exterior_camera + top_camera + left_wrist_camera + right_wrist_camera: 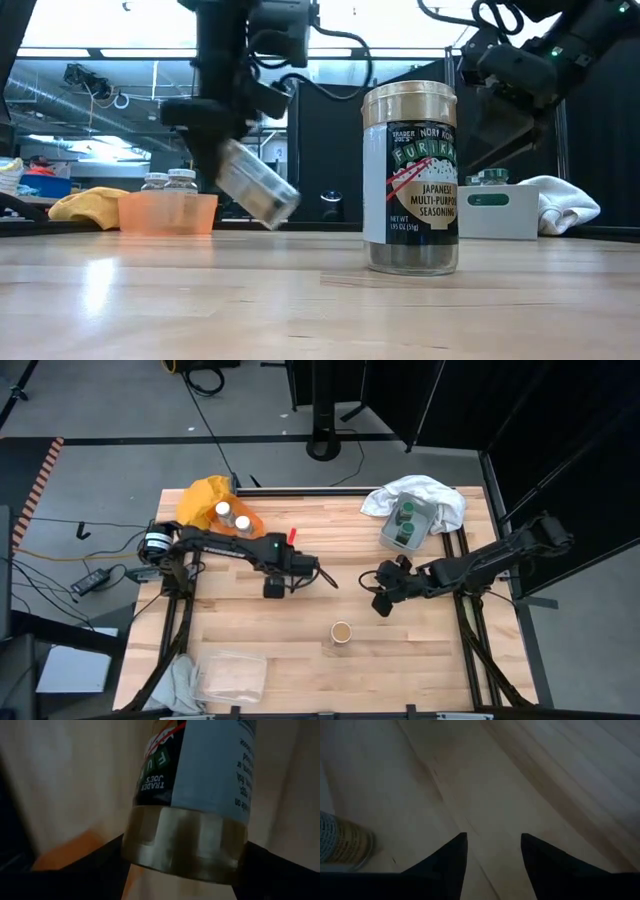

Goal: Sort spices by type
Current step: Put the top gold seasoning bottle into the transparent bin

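Observation:
My left gripper [312, 573] is over the table's middle, shut on a tan-lidded spice jar [256, 188] that hangs tilted above the wood. A second tan-lidded jar [341, 631] [410, 180] stands upright on its base toward the near edge. My right gripper [381, 598] [492, 850] hovers open to the right of centre, above bare wood, with that standing jar [340, 845] off to its side. Two white-lidded jars [231, 516] stand in the orange tray [200, 495]. Green-lidded jars [405, 520] sit in the grey tray [388, 540]. My left gripper pinches the jar by its tan lid [185, 845], one finger [100, 865] on each side of the lid. The jar's body points away from the fingers, slanting down. It is lifted clear of the table, tilted, with its bottom end [287, 205] lowest.
The grey tray lies on a white cloth [430, 495] at the far right corner. A clear plastic tray [232, 675] lies at the near left corner beside a grey cloth [178, 682]. Bare wood lies between the arms and along the near right side.

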Robot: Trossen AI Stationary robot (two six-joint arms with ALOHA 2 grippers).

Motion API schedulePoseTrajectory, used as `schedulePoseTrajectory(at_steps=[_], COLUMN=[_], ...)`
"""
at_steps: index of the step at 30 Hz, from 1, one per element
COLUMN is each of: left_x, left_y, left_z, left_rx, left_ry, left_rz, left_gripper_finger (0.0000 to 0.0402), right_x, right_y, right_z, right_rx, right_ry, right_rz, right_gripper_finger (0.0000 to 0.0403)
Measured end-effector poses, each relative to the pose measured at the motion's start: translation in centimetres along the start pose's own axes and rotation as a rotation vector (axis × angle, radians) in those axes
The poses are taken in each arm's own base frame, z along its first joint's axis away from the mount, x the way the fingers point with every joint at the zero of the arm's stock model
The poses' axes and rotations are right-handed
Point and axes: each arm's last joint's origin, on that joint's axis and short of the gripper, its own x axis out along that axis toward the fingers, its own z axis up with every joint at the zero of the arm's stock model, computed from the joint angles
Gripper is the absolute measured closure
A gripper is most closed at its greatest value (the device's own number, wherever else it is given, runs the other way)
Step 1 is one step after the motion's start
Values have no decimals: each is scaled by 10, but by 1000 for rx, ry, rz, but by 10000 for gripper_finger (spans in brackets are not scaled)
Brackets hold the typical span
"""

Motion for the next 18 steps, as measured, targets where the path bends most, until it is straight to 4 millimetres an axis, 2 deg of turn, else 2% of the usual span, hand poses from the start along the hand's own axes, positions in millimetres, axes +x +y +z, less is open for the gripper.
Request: schedulePoseTrajectory(at_steps=[5, 8, 11, 18], left_x=[-22, -28, -28, -10], left_y=[11, 14, 15, 6], left_z=[-9, -16, -21, -24], left_rx=[57, 112, 199, 425], left_ry=[118, 186, 248, 384], left_rz=[131, 185, 209, 291], left_gripper_finger=[121, 121, 121, 121], right_x=[3, 5, 5, 5], right_y=[1, 1, 1, 1], right_z=[-2, -2, -2, -2], right_rx=[-1, -2, -1, 0], right_ry=[11, 14, 13, 13], right_rz=[-10, -13, -13, -13], right_gripper_finger=[209, 209, 209, 209])
